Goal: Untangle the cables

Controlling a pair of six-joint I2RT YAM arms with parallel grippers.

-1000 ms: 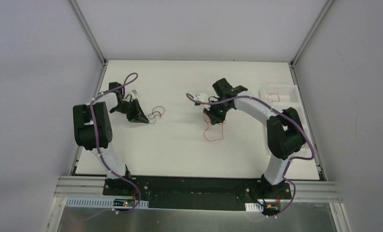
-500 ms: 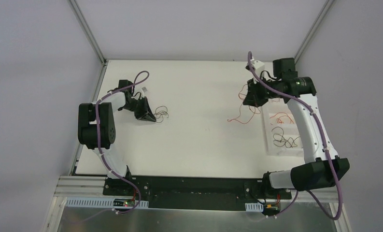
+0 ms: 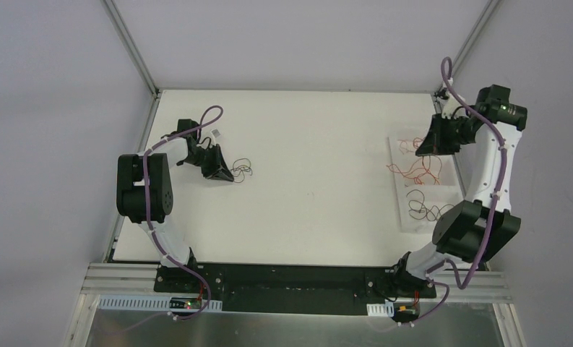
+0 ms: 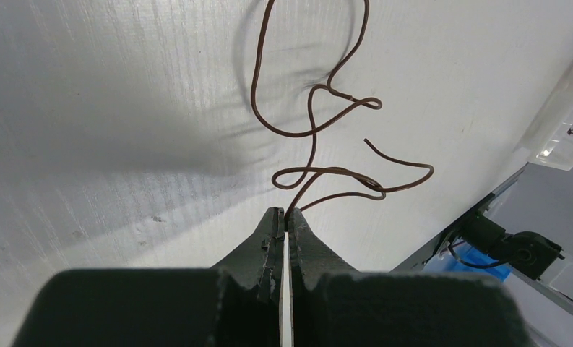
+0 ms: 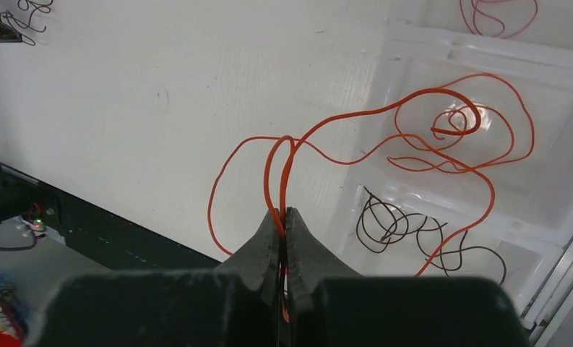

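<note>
My left gripper (image 3: 230, 176) rests low on the left of the table, shut on one end of a thin dark brown curly cable (image 3: 243, 170). In the left wrist view the jaws (image 4: 286, 213) pinch that cable (image 4: 313, 130), which lies loose on the white surface ahead. My right gripper (image 3: 422, 150) is at the far right, raised over the clear tray (image 3: 401, 206), shut on an orange cable (image 3: 416, 171) that hangs in loops over the tray's middle. In the right wrist view the jaws (image 5: 285, 212) clamp the orange cable (image 5: 413, 100).
The tray (image 5: 442, 47) has compartments: dark cables (image 3: 424, 210) lie in the near one, also seen in the right wrist view (image 5: 406, 230). A red cable (image 5: 496, 14) lies in the far one. The table's right edge and frame post are beside the right arm.
The right arm has swung from the table's middle to the far right, carrying the orange cable over the tray. The left gripper shifted slightly right early on, then stayed still.
</note>
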